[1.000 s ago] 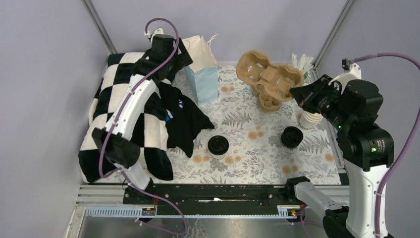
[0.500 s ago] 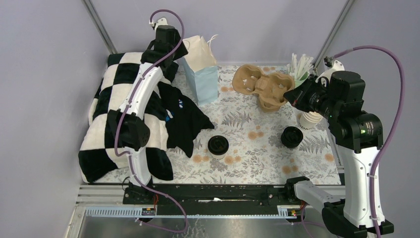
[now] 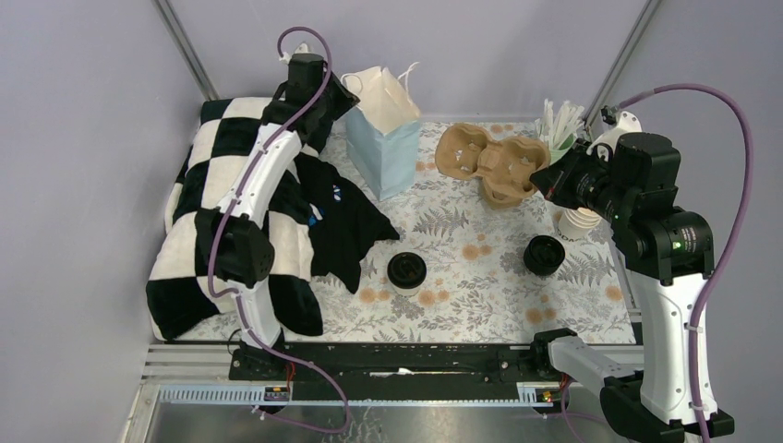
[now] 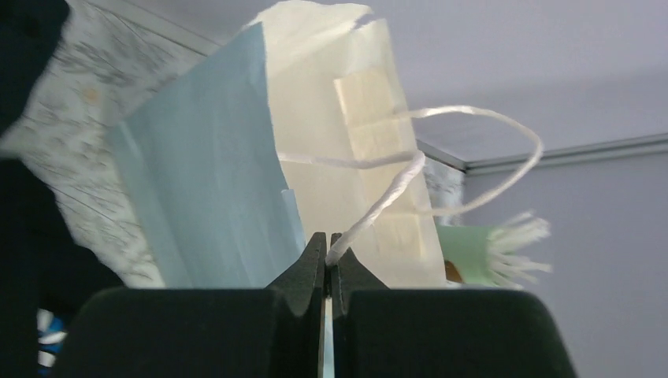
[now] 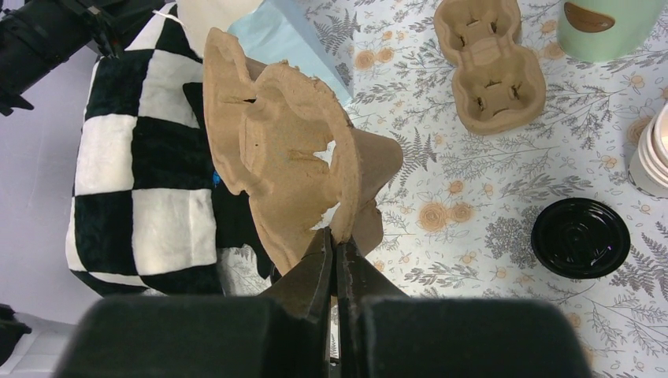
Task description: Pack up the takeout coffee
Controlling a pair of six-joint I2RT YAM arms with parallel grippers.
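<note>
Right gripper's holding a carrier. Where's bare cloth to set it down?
Best: the middle of the floral cloth, bordered by the blue bag, the held carrier, the left lidded cup and the right lidded cup. A narrower bare strip runs along the near edge before those cups. Crowded: back right, with the second carrier, cream cup stack and green cup.

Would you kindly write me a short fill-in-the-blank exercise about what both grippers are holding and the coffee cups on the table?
The left gripper is shut on the white string ____ of the pale blue paper bag. The right gripper pinches the rim of a ____ moulded-pulp cup carrier. On the floral tablecloth stand ____ black-lidded takeout coffee cups.
Missing words: handle; brown; two.
</note>
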